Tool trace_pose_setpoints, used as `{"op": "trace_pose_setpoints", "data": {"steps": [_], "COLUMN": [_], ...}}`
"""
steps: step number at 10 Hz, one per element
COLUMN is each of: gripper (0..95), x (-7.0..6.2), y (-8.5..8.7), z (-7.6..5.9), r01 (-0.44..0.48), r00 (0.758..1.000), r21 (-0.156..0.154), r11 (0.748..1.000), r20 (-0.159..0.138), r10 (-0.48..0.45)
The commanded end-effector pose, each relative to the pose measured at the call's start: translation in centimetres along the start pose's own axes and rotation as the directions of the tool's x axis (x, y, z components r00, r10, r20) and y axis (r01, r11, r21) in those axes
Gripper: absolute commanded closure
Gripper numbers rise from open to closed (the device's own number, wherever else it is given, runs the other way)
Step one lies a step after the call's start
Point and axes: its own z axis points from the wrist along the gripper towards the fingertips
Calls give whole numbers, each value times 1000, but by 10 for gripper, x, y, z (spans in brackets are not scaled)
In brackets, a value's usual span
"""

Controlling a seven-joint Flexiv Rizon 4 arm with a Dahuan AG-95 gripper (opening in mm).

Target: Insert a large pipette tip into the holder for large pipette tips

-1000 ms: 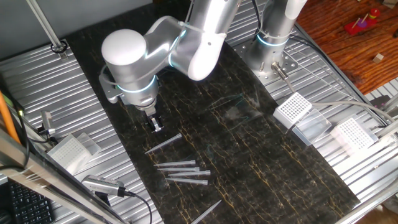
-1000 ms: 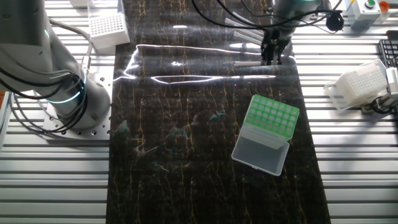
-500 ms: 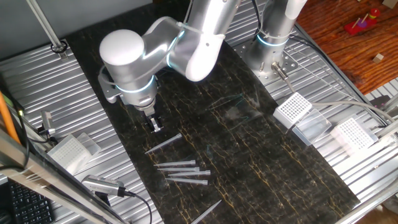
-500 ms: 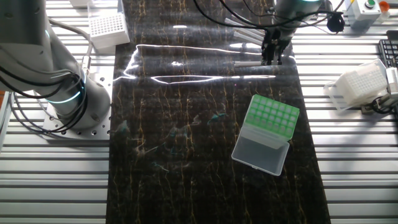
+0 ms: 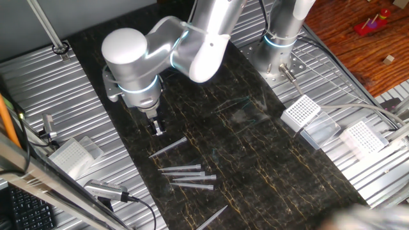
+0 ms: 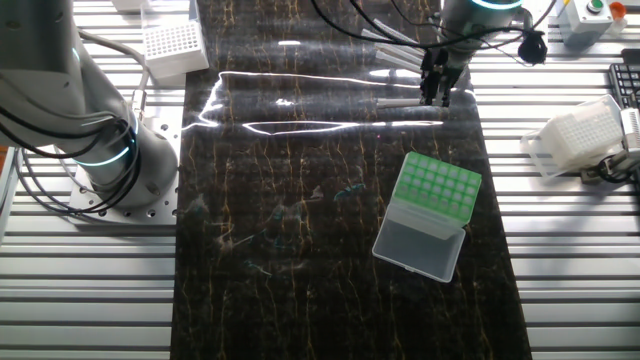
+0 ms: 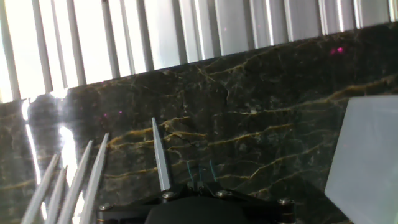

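Dark marble mat (image 6: 300, 250) on ribbed metal table (image 6: 560, 260); tool (image 5: 158, 128) perhaps closed, cannot tell.

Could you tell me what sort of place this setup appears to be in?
Most likely a robotics lab bench set up for lab-automation work: loose pipette tips lie on a dark marble-patterned mat, with a green tip holder and white perforated racks on a slotted aluminium table.
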Motion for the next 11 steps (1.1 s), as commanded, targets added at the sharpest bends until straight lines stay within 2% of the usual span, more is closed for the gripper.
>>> {"op": "trace_pose_setpoints", "data": {"steps": [1, 3, 7, 9, 11], "gripper": [950, 950, 950, 950, 950], "x": [0, 0, 5, 17, 30], "y": [0, 0, 8, 23, 37], "z": [0, 0, 4, 13, 18], "r01": [10, 14, 38, -10, -16], "r00": [1000, 1000, 999, 1000, 1000], "r21": [-9, -16, -5, 5, -5], "r11": [1000, 1000, 999, 1000, 1000], "r20": [13, 14, 6, 6, 9], "r10": [-9, -13, -38, 10, 16]}}
